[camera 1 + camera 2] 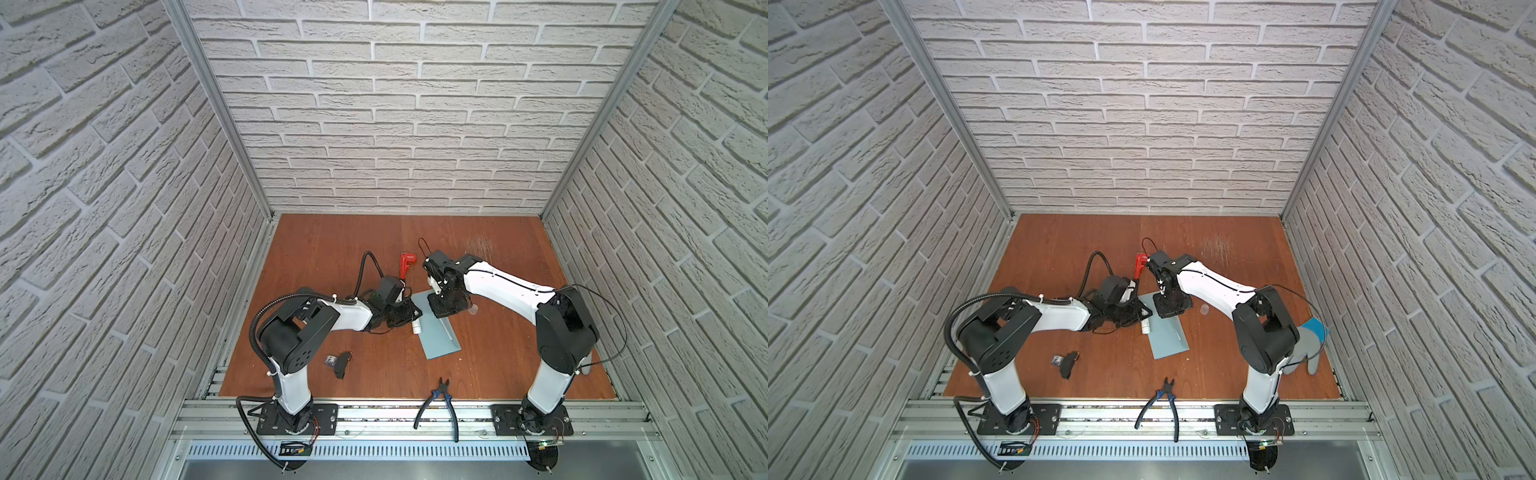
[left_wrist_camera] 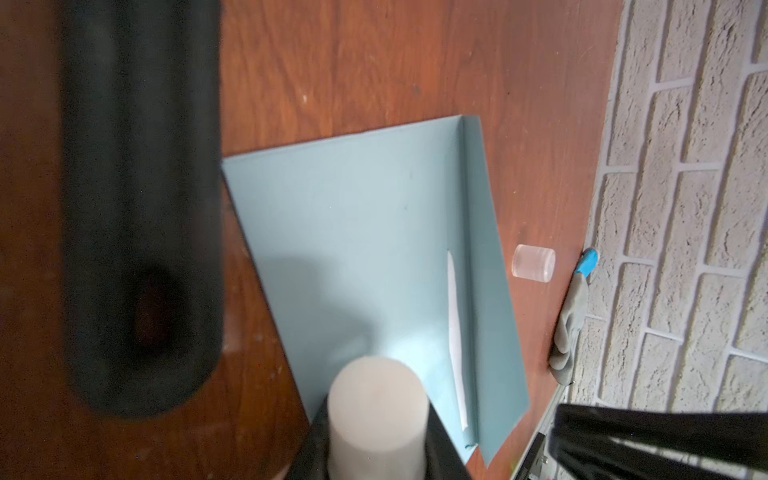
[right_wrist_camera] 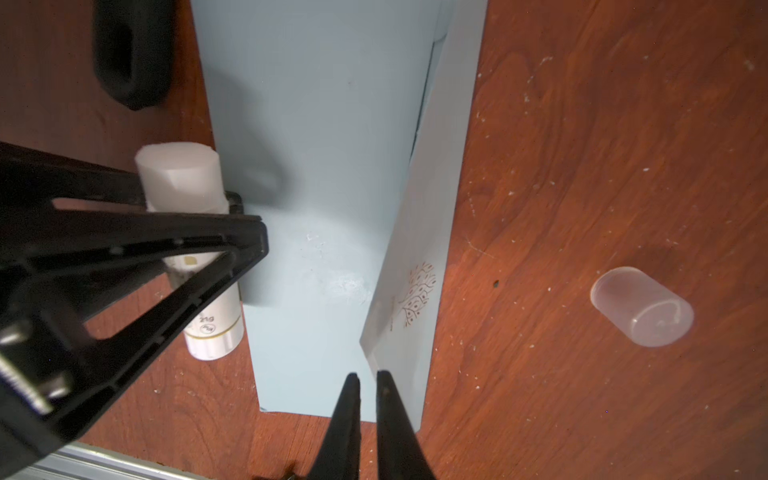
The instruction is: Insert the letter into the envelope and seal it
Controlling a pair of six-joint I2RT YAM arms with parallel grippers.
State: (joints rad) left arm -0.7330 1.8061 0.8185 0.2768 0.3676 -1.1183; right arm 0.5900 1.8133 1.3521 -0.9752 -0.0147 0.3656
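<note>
Envelope [image 1: 434,340] flat on table between both grippers; flap [image 3: 415,249] raised off envelope body, not sealed. Letter's white edge in view in envelope's opening, letter already inside envelope. Left gripper [image 1: 409,318] beside envelope's edge opposite flap, clamped on uncapped glue stick [image 3: 183,174]. Right gripper [image 3: 368,380] at flap's edge, jaws narrow, almost touching; whether flap is pinched cannot be told. Whitish smear [image 3: 345,286] on envelope body beside flap fold, probably glue laid. Clear cap [image 3: 642,307] off envelope, beyond flap side. Left to do: fold flap down, press shut.
</note>
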